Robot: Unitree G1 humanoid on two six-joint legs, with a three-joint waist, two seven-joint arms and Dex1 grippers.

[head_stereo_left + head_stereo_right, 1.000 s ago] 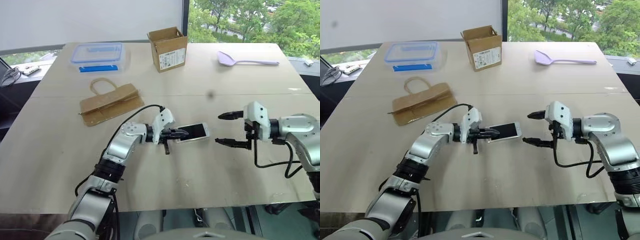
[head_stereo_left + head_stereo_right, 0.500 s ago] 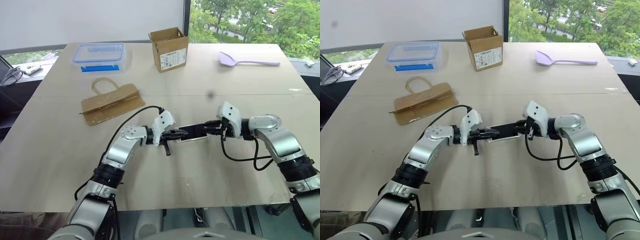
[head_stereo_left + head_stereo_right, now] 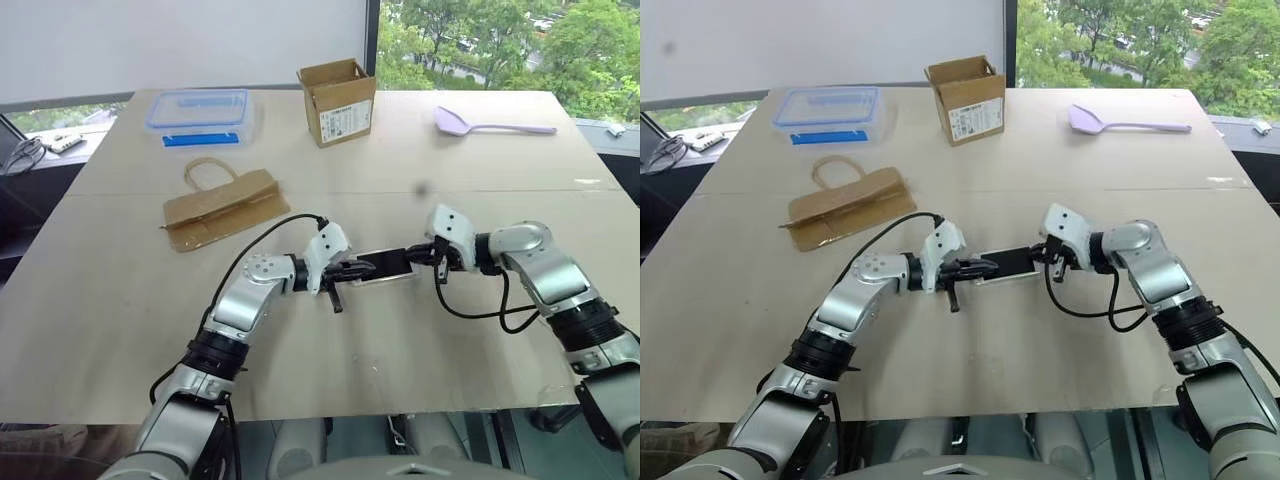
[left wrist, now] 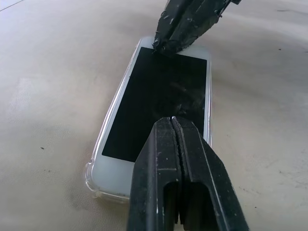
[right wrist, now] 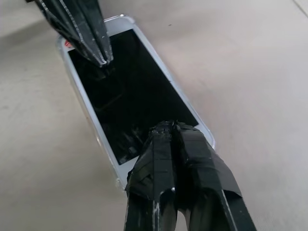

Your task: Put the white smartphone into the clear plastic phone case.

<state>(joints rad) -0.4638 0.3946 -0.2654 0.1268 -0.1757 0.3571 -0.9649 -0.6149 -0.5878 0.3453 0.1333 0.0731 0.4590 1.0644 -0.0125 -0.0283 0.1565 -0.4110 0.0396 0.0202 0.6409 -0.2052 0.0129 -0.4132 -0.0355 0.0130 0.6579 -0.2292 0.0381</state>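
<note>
Since the earlier frames the right gripper point(image 3: 418, 253) has swung in from well off to the right, where its jaws stood wide, and now rests with its jaws pressed together on the right end of the white smartphone point(image 3: 385, 266); the left gripper point(image 3: 358, 269) has kept its place at the phone's left end, jaws likewise closed. Neither holds anything: each set of closed fingertips bears down on the black screen, as both wrist views show.

The phone lies flat on the table point(image 3: 400, 340), screen up, between the two arms in the near middle. Its long axis runs left to right, the right end a touch farther away. The clear plastic phone case point(image 4: 98, 137) shows as a thin transparent lip around the phone's edges and corners (so the phone seems to sit in it already, though how fully I cannot tell).

The risk, as I judge it, is uneven pressing: if one end is pushed harder, the other corner may lift out of the shell, or the phone and case may skate across the smooth tabletop. Fingertips could also slide off the glass.

Farther off lie a paper bag point(image 3: 220, 203), then a lidded food box point(image 3: 196, 113), a cardboard box point(image 3: 337, 99) and a lilac spatula point(image 3: 490, 123).
</note>
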